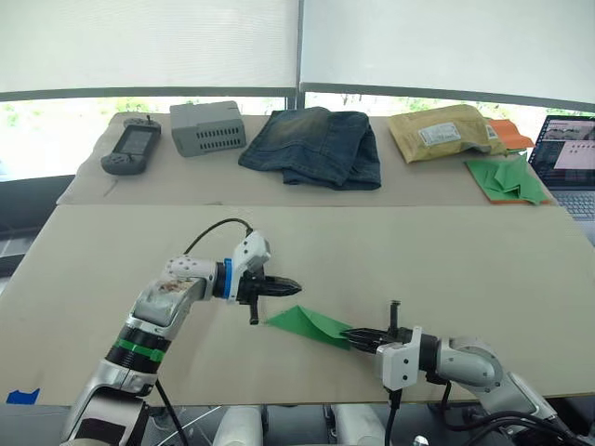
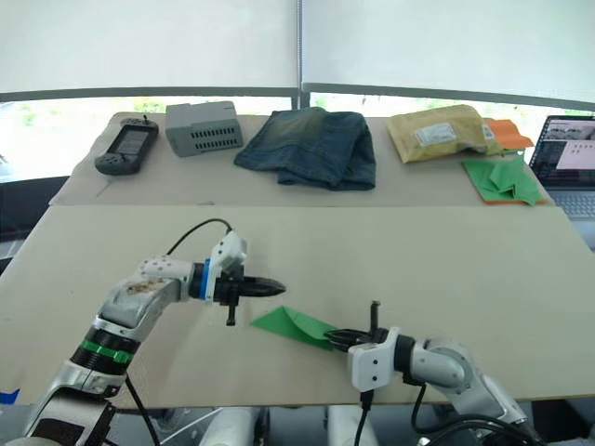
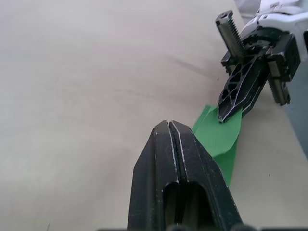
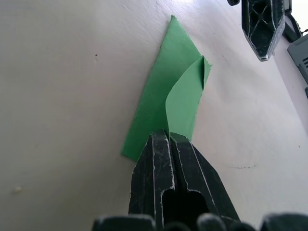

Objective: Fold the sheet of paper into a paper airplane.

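Your right gripper (image 4: 168,137) pinches paper airplane (image 1: 310,324) by wide end, wedge flat on table (image 1: 446,251), one flap lifted. Left gripper (image 1: 279,287) closed, empty, just above its point. Folding looks nearly done; flap needs creasing.

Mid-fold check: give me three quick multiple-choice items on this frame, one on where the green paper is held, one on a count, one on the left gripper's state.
1. The right gripper pinches the paper airplane at:
A its end nearest that gripper
B its far pointed tip
C nowhere

2. Laptops on the back table:
A none
B one
C three

3. The left gripper is:
A shut on the paper
B wide open
C shut, holding nothing

Key: 1 A, a lifted flap rises from its closed fingertips. 2 B, one laptop at the right edge. 3 C, fingers meet, paper lies beyond them.
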Action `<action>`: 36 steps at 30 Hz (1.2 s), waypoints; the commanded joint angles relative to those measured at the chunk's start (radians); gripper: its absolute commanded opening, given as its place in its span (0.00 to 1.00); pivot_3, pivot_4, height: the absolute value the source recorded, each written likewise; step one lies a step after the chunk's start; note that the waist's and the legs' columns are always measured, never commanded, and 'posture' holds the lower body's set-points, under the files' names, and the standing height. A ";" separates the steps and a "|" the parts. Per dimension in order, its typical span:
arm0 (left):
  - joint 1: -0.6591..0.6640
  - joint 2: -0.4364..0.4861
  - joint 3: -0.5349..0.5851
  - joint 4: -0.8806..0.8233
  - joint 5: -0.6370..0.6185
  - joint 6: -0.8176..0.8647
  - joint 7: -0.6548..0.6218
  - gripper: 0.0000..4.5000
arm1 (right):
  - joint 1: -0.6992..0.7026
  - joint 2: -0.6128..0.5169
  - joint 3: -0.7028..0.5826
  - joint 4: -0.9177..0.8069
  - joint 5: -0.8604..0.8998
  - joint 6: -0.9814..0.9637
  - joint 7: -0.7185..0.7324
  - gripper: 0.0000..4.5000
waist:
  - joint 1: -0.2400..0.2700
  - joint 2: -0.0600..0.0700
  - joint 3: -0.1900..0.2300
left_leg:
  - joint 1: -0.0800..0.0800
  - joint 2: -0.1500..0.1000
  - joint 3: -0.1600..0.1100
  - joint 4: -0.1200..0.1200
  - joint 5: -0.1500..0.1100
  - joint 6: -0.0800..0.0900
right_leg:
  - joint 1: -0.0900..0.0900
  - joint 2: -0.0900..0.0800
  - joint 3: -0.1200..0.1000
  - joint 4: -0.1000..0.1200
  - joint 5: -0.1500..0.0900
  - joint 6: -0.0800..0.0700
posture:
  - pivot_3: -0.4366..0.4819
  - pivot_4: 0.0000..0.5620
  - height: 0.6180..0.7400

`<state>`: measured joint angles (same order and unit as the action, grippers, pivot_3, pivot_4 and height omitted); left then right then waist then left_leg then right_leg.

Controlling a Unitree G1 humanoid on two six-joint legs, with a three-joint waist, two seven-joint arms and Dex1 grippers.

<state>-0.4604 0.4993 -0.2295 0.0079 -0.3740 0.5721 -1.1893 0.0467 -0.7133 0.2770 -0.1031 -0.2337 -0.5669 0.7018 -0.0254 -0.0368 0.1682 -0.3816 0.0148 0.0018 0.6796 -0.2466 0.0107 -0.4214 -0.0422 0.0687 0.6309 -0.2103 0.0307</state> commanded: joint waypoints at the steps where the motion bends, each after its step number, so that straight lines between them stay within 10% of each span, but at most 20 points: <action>1: -0.003 -0.023 -0.037 -0.029 -0.003 -0.006 -0.004 0.00 | 0.012 0.001 0.027 0.042 -0.058 0.036 -0.001 0.00 | 0.000 0.000 0.000 | 0.000 0.000 0.000 0.000 0.000 0.000 | 0.000 0.000 0.000 0.000 0.000 0.000 | 0.48 0.27 0.91; 21: -0.002 -0.044 -0.201 0.127 0.170 -0.136 -0.005 0.00 | 0.079 -0.025 -0.015 -0.026 0.009 0.072 -0.009 0.00 | 0.011 0.000 -0.003 | 0.000 -0.001 0.000 0.000 0.000 0.000 | 0.001 0.000 0.000 -0.001 0.000 0.000 | 0.48 0.27 0.91; 28: 0.015 -0.037 -0.191 0.122 0.163 -0.143 -0.010 0.00 | 0.125 -0.127 -0.097 -0.150 0.152 0.143 0.067 0.49 | 0.013 0.001 -0.004 | 0.000 -0.001 0.000 0.000 0.000 0.000 | 0.001 -0.001 0.000 -0.001 0.000 0.000 | 0.48 0.27 0.91; 33: 0.041 -0.017 -0.170 0.079 0.145 -0.133 -0.016 0.00 | 0.054 -0.122 -0.172 -0.329 0.408 0.482 0.098 0.49 | 0.004 0.001 -0.005 | -0.001 0.000 0.000 0.000 0.000 0.000 | 0.000 0.000 0.001 -0.001 0.000 0.000 | 0.48 0.27 0.91; 36: 0.059 -0.007 -0.159 0.051 0.138 -0.121 -0.010 0.00 | 0.010 -0.073 -0.157 -0.360 0.459 0.632 0.083 0.31 | 0.004 0.001 -0.005 | -0.001 0.001 -0.001 0.000 0.000 0.000 | 0.000 0.001 0.000 0.000 0.000 0.000 | 0.48 0.27 0.91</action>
<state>-0.4245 0.4718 -0.3828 0.0623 -0.2416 0.4250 -1.1982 0.0636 -0.8022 0.1281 -0.4262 0.1822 -0.0036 0.7960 -0.0216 -0.0360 0.1637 -0.3829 0.0155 0.0001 0.6788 -0.2467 0.0107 -0.4216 -0.0413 0.0683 0.6305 -0.2109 0.0299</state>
